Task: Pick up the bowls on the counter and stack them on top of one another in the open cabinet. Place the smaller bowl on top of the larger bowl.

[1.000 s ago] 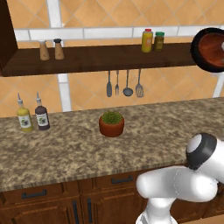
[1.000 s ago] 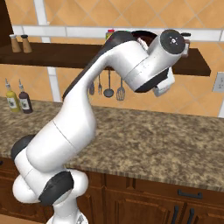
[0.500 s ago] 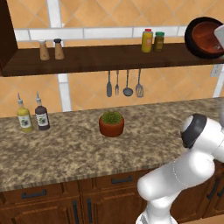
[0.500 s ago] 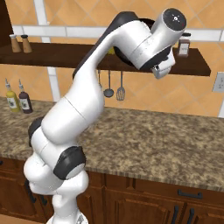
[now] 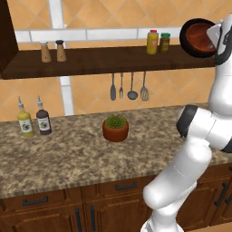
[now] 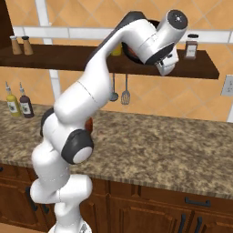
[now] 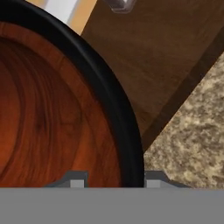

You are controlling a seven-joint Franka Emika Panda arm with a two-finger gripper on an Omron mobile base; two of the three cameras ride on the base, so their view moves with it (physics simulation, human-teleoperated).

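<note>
The larger bowl (image 5: 197,37), black-rimmed with a red-brown inside, hangs tilted on edge at the right end of the open cabinet (image 5: 104,61), level with its shelf top. My gripper (image 5: 212,37) is shut on the bowl's right rim. In the hand view the black rim (image 7: 118,113) runs down between my fingertips (image 7: 77,181), with the gripper (image 7: 113,182) closed over it. Past the rim the wooden shelf (image 7: 175,57) and the counter (image 7: 197,131) show. The smaller bowl is out of view.
Two shakers (image 5: 52,51) stand on the shelf's left part and two jars (image 5: 158,42) just left of the held bowl. Utensils (image 5: 129,87) hang below the shelf. A potted plant (image 5: 115,128) and two bottles (image 5: 34,121) stand on the counter (image 5: 68,154).
The arm has lifted the larger bowl up and to the left, from beside the shelf's right end to above shelf height near the jars. The grip has stayed shut on it.
</note>
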